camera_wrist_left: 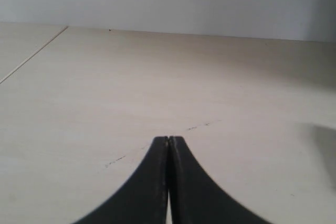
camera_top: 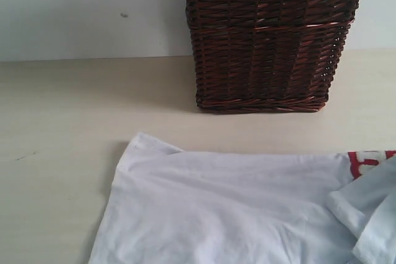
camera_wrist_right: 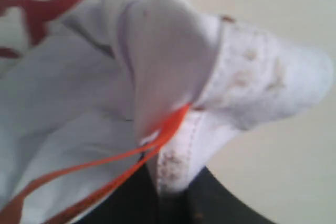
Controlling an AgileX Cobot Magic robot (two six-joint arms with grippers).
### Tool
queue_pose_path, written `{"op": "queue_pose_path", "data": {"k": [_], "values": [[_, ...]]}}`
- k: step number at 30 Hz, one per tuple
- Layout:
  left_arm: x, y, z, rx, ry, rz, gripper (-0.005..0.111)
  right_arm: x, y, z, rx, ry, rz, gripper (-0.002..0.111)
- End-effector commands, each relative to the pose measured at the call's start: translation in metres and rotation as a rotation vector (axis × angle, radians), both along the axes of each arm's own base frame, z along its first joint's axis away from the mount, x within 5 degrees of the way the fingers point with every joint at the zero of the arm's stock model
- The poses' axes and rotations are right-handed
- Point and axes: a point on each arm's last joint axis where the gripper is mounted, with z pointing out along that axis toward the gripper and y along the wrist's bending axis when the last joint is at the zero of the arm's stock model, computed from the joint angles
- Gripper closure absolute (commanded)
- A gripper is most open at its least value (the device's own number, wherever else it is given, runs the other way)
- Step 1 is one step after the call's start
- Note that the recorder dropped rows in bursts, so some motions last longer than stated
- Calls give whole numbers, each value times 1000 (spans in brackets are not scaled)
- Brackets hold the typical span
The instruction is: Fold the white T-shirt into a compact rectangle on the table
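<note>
Exterior: one dark woven wicker basket (camera_top: 272,35) stood on the pale beige counter (camera_top: 55,122) behind the single white cotton T-shirt (camera_top: 223,214) lying there. Left wrist: the left claw (camera_wrist_left: 168,141) was closed, empty. Right wrist: the right claw (camera_wrist_right: 168,188) pinched a bunched shirt fold.

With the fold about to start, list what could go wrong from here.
1. The right gripper pinches only a bunched edge of the shirt; it may slip out.
2. An orange strand by the jaws could snag.
3. The left gripper is shut over bare table, so a one-sided pull may drag the shirt askew.
</note>
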Motion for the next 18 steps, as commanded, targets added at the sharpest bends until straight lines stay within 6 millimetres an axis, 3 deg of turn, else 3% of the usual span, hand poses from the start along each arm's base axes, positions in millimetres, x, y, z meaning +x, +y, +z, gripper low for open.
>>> {"op": "queue_pose_path", "data": {"k": [1,8,16,18], "values": [[0,0,0,6,-9,0,107,7,27,25,272,-173,64,108],[0,0,0,6,-9,0,107,6,102,59,401,-298,284,108],[0,0,0,6,-9,0,107,-22,223,76,627,-262,501,108],[0,0,0,6,-9,0,107,-27,252,79,674,-319,511,108]]}}
